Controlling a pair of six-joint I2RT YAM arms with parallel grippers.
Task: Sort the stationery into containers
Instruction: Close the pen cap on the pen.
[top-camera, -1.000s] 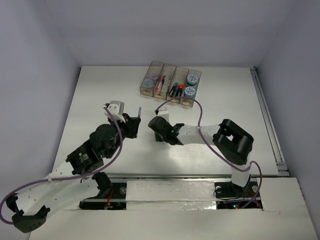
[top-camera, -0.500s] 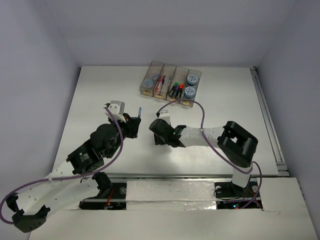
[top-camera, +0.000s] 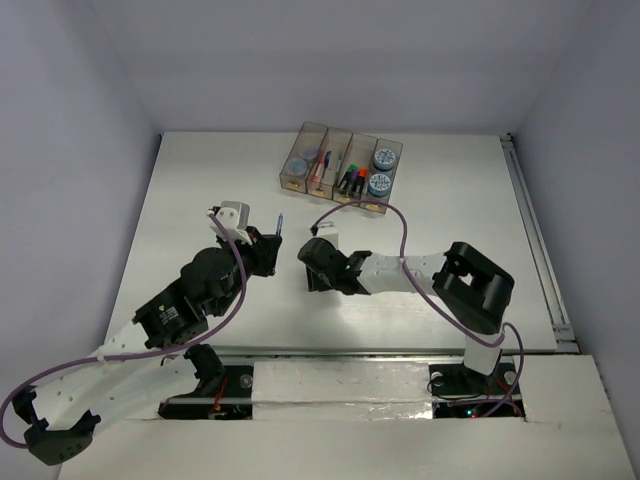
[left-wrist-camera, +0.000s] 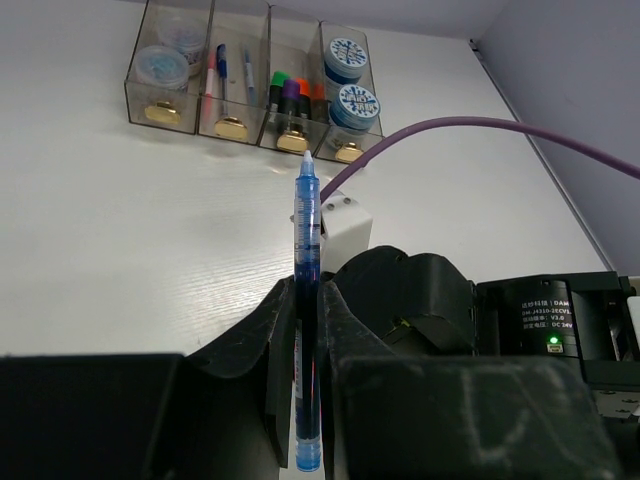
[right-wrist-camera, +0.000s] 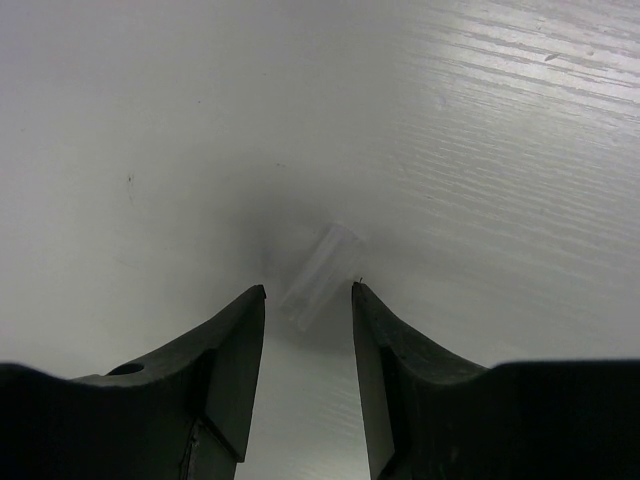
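Note:
My left gripper (left-wrist-camera: 305, 335) is shut on a thin blue pen (left-wrist-camera: 307, 250), whose tip points toward the containers (left-wrist-camera: 268, 60). From above, the pen (top-camera: 278, 221) sticks out ahead of the left gripper (top-camera: 262, 246). My right gripper (right-wrist-camera: 308, 290) is open and low over the table. A small clear plastic cap (right-wrist-camera: 320, 272) lies on the table between and just past its fingertips, with no grip on it. In the top view the right gripper (top-camera: 314, 268) sits mid-table and hides the cap. The containers (top-camera: 335, 135) hold blue-grey lidded tubs, pens (top-camera: 320, 164) and highlighters (top-camera: 352, 172).
The four joined bins stand at the back centre of the white table (top-camera: 200, 180). A purple cable (top-camera: 398, 225) loops over the right arm. A metal rail (top-camera: 530, 230) runs along the table's right edge. Grey walls enclose the table.
The right gripper has shifted slightly toward the near edge. The left arm and its pen have not moved.

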